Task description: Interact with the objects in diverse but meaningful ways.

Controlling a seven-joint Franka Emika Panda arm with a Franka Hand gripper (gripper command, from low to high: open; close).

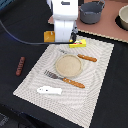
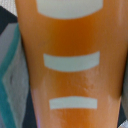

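Observation:
My white gripper (image 1: 66, 36) hangs well above the far edge of the striped placemat (image 1: 95, 87). The golden bread loaf (image 1: 49, 36) shows just beside it, on the exterior view's left. The loaf (image 2: 70, 60), orange with white stripes, fills the wrist view, and the fingers show at its sides. A yellow butter block (image 1: 79, 44) lies on the gripper's other side. On the mat are a tan plate (image 1: 68, 65), two orange-handled forks and a white fish (image 1: 50, 90). The red-brown sausage (image 1: 20, 65) lies off the mat on the black cloth.
A grey saucepan (image 1: 91, 12) stands on a tan board (image 1: 107, 27) at the back. A pale bowl (image 1: 123, 17) sits at the exterior view's far right. A black cable (image 1: 20, 35) trails from the arm across the dark cloth.

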